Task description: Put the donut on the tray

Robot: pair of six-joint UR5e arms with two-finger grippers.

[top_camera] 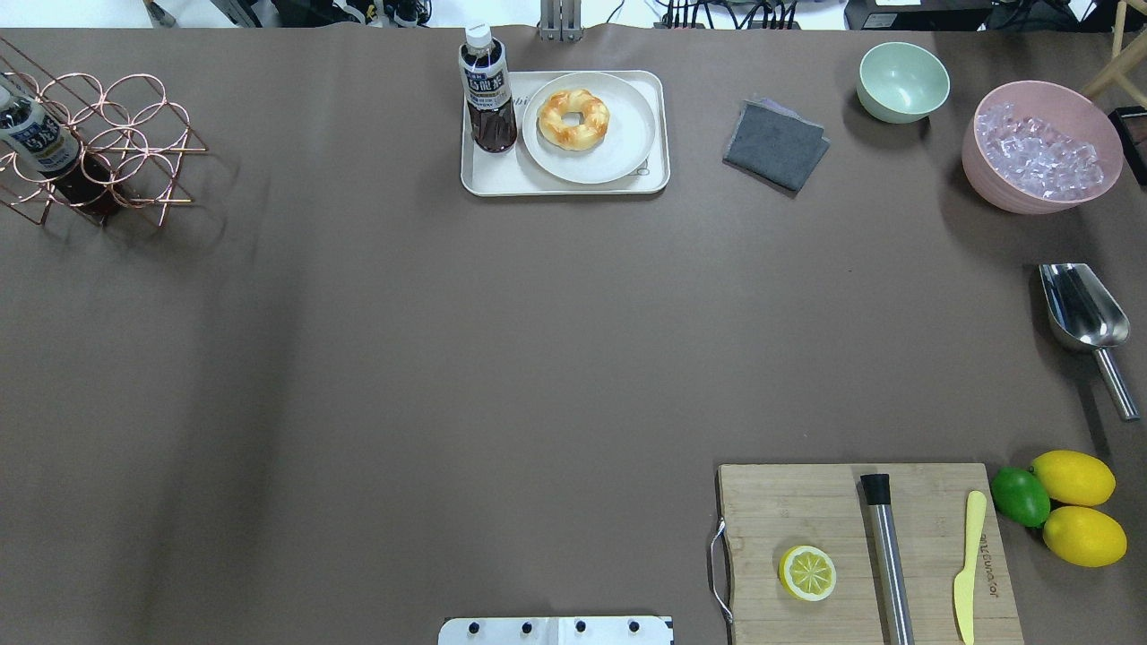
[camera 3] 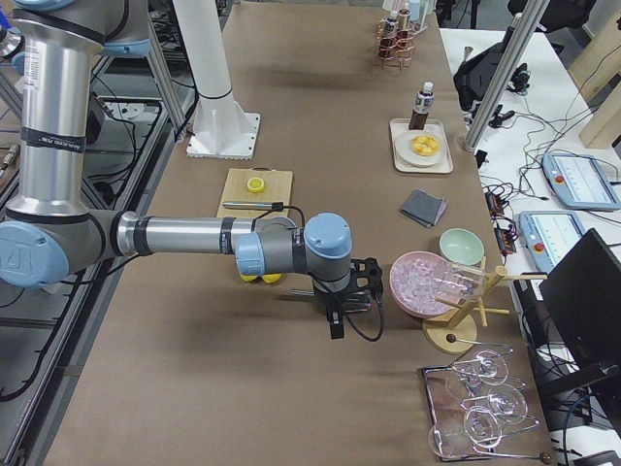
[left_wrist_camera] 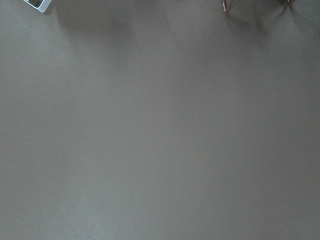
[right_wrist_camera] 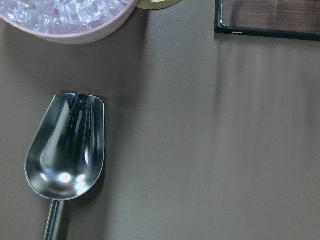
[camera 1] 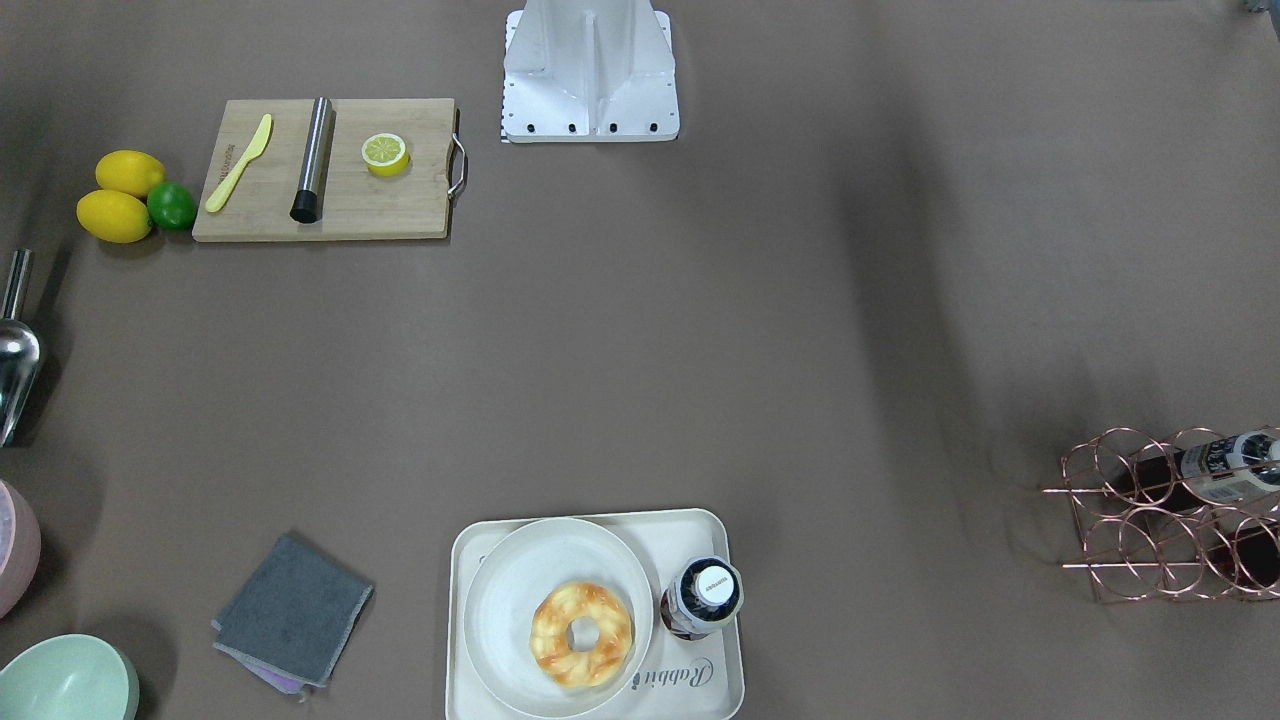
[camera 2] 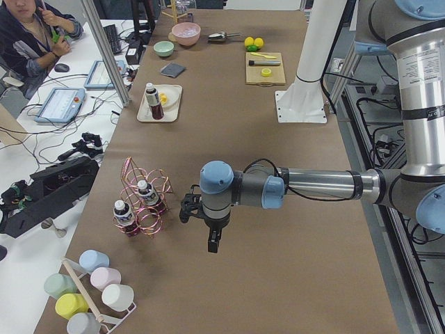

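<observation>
Exterior left only, not overhead: left tool [camera 2: 213,243] above table [camera 2: 278,264].

overhead and front cameras face oppositely, both showing the tray [camera 1: 680,540].

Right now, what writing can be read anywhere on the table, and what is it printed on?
"Rabbit": script on the tray, upside down in the front-facing view.
Bottle on the tray: label characters too blurred to read.
Second bottle, far left in the overhead view: label unreadable.
Cutting board: engraving along one short edge, too small.
</observation>
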